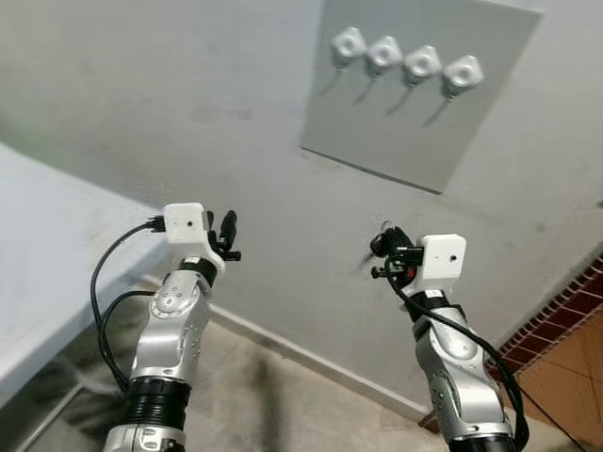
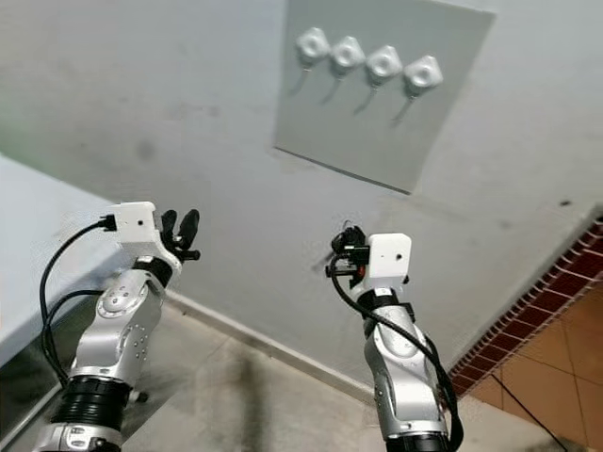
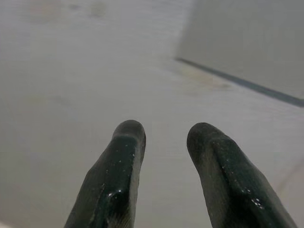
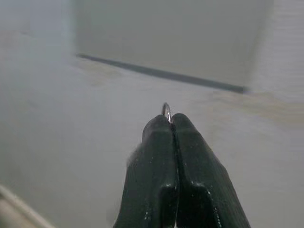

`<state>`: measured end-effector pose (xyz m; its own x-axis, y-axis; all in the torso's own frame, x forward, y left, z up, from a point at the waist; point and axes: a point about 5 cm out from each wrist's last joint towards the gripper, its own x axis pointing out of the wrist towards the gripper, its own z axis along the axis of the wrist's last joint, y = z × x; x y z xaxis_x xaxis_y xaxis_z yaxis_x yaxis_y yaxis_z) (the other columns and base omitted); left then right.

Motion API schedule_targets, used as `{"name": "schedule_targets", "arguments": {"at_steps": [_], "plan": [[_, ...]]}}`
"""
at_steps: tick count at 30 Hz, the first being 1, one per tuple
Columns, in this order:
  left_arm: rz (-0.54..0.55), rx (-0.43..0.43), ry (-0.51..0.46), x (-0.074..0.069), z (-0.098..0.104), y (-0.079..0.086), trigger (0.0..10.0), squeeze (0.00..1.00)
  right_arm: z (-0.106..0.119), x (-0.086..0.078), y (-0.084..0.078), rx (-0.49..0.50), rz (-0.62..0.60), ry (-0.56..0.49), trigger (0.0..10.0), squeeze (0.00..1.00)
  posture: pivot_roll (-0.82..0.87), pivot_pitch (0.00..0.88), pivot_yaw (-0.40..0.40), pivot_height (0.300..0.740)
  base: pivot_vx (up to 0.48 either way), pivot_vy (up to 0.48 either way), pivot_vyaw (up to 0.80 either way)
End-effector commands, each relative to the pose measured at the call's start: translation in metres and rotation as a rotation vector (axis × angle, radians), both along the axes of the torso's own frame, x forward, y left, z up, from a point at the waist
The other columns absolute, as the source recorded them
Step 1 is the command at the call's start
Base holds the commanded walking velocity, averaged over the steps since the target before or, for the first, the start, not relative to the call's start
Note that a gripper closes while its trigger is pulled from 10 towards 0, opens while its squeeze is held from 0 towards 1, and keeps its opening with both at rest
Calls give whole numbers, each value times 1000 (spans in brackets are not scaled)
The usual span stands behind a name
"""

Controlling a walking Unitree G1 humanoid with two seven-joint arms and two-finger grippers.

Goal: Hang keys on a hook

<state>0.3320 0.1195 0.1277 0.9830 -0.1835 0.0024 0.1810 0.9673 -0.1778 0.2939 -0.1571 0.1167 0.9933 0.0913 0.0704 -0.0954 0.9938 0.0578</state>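
Keys: only a thin arc of metal ring (image 4: 166,112) showed, poking out past the tips of my right gripper (image 4: 171,118), whose fingers were pressed flat together on it. I judged the pinch was kept at the very tip so the ring would stay free to slip over a hook. In the head views a small loop (image 1: 386,226) stood above that gripper (image 1: 382,247), raised in front of the wall (image 1: 188,104) below the grey panel (image 1: 415,132).

The panel carried four white hooks (image 1: 404,60) in a row, up and far from both grippers; my right gripper sat low and near, under the panel's lower edge, so I judged a lift and reach were yet to come.

My left gripper (image 1: 226,231) was held up on the left, fingers (image 3: 124,156) parted with a narrow gap and nothing between them, probably just kept clear.

Hard to make out: the keys themselves were hidden behind my closed fingers. How many hung on the ring, I could not tell. The hooks' prongs read as faint thin lines, their shape unclear.
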Motion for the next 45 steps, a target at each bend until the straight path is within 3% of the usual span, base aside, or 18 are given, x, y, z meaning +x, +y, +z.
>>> {"name": "schedule_targets", "arguments": {"at_steps": [1,16,23,32,38,45], "plan": [[35,12,-17,2,6,12,10000,0,10,3,8,14,27,-40,10000,0,123,0,-89,740,435,0,0],[32,12,-14,2,5,10,10000,0,10,3,9,13,35,-39,10000,0,123,0,-93,740,438,0,0],[-14,44,-44,-1,9,0,10000,0,11,3,11,19,71,-39,10000,0,124,0,-95,740,40,0,0],[-156,97,-148,-2,30,-19,10000,0,25,7,11,38,142,-105,10000,0,126,0,-101,740,0,0,0],[-334,128,-206,-8,40,-52,10000,0,55,17,7,43,187,-223,10000,0,117,0,-97,740,0,0,0],[-386,110,-251,-9,54,-65,10000,0,77,20,4,59,200,-299,10000,0,105,0,-90,740,0,0,0]]}}
